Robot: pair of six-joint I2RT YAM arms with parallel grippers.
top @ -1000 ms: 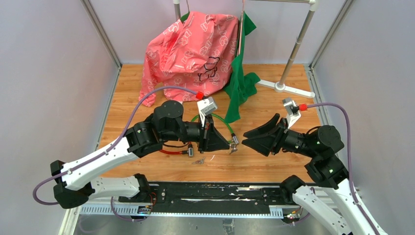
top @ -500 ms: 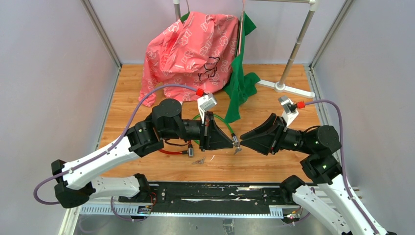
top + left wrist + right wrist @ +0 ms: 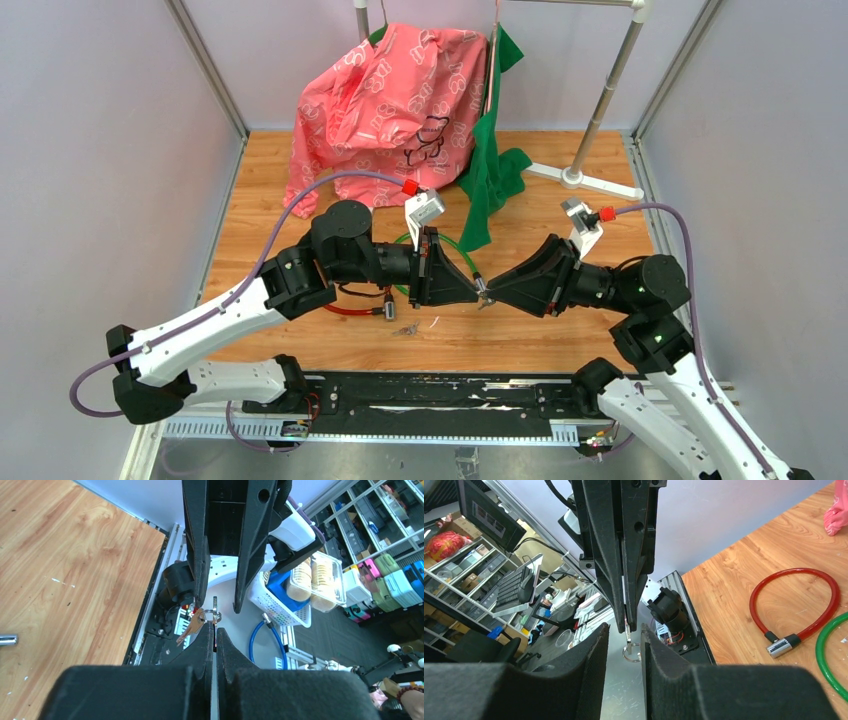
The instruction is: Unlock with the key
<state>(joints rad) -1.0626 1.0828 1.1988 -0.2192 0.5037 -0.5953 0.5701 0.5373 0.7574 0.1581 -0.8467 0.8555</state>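
My left gripper (image 3: 468, 290) is shut on a silver key (image 3: 215, 604) and holds it above the table. The key's head, a key ring (image 3: 212, 614) and a brass key (image 3: 191, 628) stick out past my fingertips. My right gripper (image 3: 492, 293) faces it tip to tip and is open, with its fingers (image 3: 593, 664) on either side of the key (image 3: 627, 629) and ring (image 3: 631, 653). A red cable lock (image 3: 352, 307) and a green cable lock (image 3: 455, 255) lie on the table under my left arm, and both locks also show in the right wrist view, red (image 3: 796, 605) and green (image 3: 830, 660).
A second small bunch of keys (image 3: 405, 329) lies on the wood near the front edge. A pink garment (image 3: 390, 100) and green cloth (image 3: 492, 170) hang from a rack at the back. The rack's white foot (image 3: 585, 180) stands at the back right.
My right gripper has moved left towards the left gripper, and its open fingers now sit around the held key. My left gripper has stayed almost still.
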